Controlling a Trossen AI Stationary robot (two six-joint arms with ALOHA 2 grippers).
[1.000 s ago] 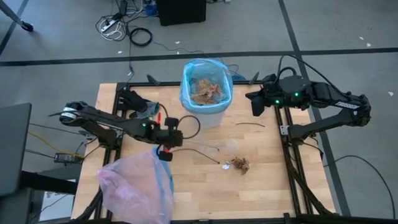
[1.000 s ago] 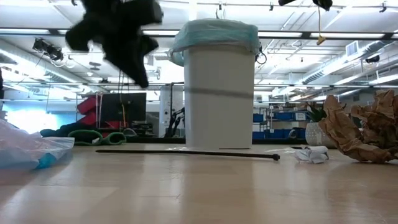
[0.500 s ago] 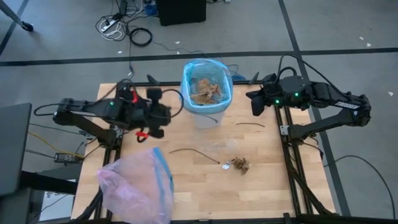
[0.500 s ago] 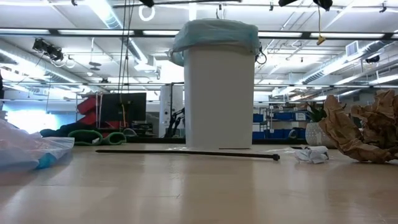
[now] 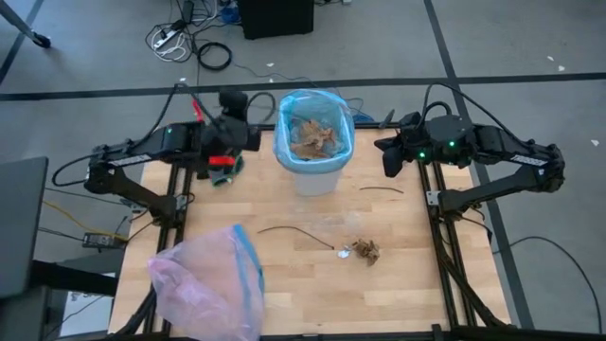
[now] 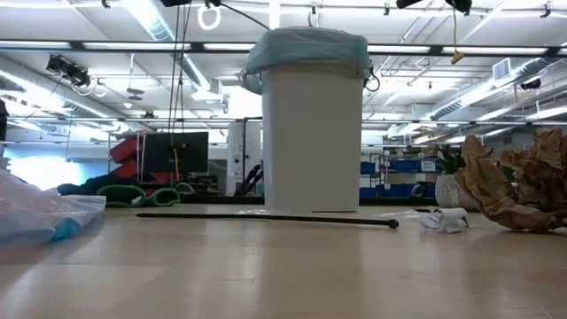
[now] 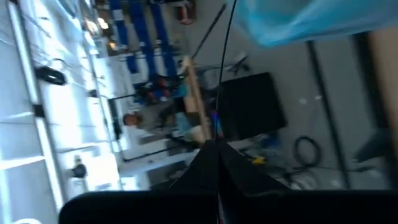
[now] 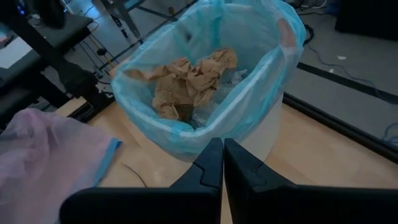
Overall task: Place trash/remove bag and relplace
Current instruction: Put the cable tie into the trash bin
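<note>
Seen only from above: left gripper (image 5: 224, 163) raised beside the white round bin (image 5: 313, 170), fingers pressed together, holding a thin dark cable tie. Right gripper (image 5: 388, 159) on the bin's other side, fingers (image 8: 208, 165) likewise closed but empty. From the right wrist, just beyond those fingers: thin light-blue translucent bin liner (image 8: 261, 81) folded over the rim, crumpled brown paper (image 8: 186, 84) inside. Pale wooden counter (image 5: 398, 284) carrying thin dark cable ties, a crumpled piece of brown paper and a pale pink translucent bag (image 5: 199, 279), cut off at the edge. Low view: bin interior hidden, warehouse-like room behind. Left wrist view blurred; liner edge (image 7: 311, 22) barely readable.
</note>
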